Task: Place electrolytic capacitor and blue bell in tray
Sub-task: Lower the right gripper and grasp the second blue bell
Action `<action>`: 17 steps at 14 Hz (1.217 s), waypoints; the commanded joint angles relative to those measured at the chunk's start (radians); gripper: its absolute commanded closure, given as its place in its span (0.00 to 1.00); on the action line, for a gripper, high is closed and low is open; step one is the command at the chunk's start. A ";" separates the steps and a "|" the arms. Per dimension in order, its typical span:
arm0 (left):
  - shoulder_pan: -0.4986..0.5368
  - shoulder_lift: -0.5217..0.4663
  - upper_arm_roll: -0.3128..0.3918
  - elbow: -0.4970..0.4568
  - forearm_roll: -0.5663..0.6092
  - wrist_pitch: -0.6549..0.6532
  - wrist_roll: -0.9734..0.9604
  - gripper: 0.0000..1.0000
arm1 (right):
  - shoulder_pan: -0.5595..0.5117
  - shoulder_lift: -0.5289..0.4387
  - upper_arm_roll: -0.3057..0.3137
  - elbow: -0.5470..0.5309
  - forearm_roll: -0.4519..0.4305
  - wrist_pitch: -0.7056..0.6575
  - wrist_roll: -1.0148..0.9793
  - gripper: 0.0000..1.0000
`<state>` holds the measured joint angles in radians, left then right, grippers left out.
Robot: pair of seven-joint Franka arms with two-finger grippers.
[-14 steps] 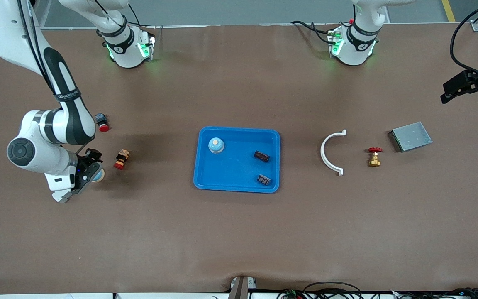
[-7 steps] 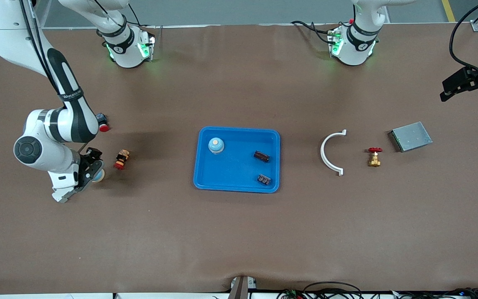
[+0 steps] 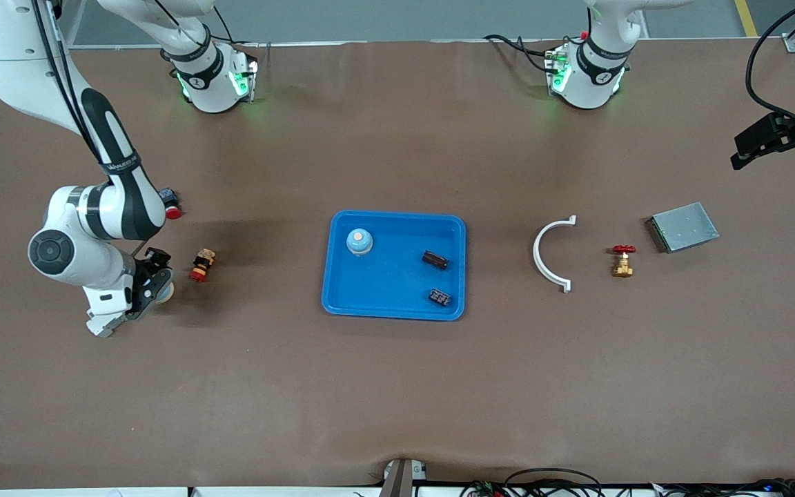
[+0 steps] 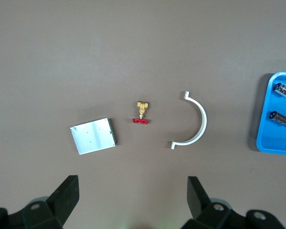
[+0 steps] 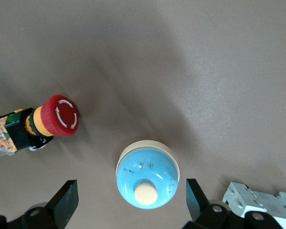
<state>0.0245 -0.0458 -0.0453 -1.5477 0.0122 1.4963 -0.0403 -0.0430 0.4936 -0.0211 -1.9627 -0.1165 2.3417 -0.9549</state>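
Brown counter [image 3: 397,386], right arm's end: the right claw [image 3: 151,284] hangs low over a blue bell [image 5: 147,174], fingers [image 5: 66,200] spread on either side and not touching it. In the past second the arm has only edged and settled there, so the closing pinch looks like the step in hand. A red button [image 5: 59,116] stands just beside the bell and could be nudged by a finger.

Open counter lies between bell and tray [image 3: 342,304], giving the carry a free path. The tray, mid-counter, holds a second bell [image 3: 359,241] and two capacitors [image 3: 435,259], with bare floor between them for one more piece, so the capacitor half of the task appears done.

Toward the left arm's end lie a white clamp [image 3: 542,252], a brass valve [image 3: 622,261] and a metal box [image 3: 684,226], all well apart from the tray. The left claw [image 4: 132,183] waits high over that end, spread and holding nothing.
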 commanded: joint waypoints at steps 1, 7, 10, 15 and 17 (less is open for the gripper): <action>0.002 -0.025 -0.021 -0.023 -0.008 0.005 0.005 0.00 | -0.023 0.003 0.017 -0.005 -0.018 0.011 -0.010 0.00; -0.003 -0.020 -0.071 -0.022 -0.006 0.005 0.019 0.00 | -0.032 0.026 0.017 -0.004 -0.018 0.048 -0.010 0.00; -0.001 -0.006 -0.071 -0.017 -0.006 0.012 0.019 0.00 | -0.038 0.040 0.017 -0.002 -0.018 0.050 -0.012 0.00; 0.000 0.011 -0.070 -0.005 -0.003 0.013 0.019 0.00 | -0.041 0.042 0.017 0.001 -0.020 0.053 -0.013 0.00; -0.006 0.011 -0.073 -0.005 -0.003 0.013 0.014 0.00 | -0.041 0.051 0.017 0.001 -0.020 0.071 -0.013 0.00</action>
<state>0.0213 -0.0321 -0.1149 -1.5549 0.0122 1.5029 -0.0365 -0.0611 0.5338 -0.0218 -1.9627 -0.1177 2.3910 -0.9558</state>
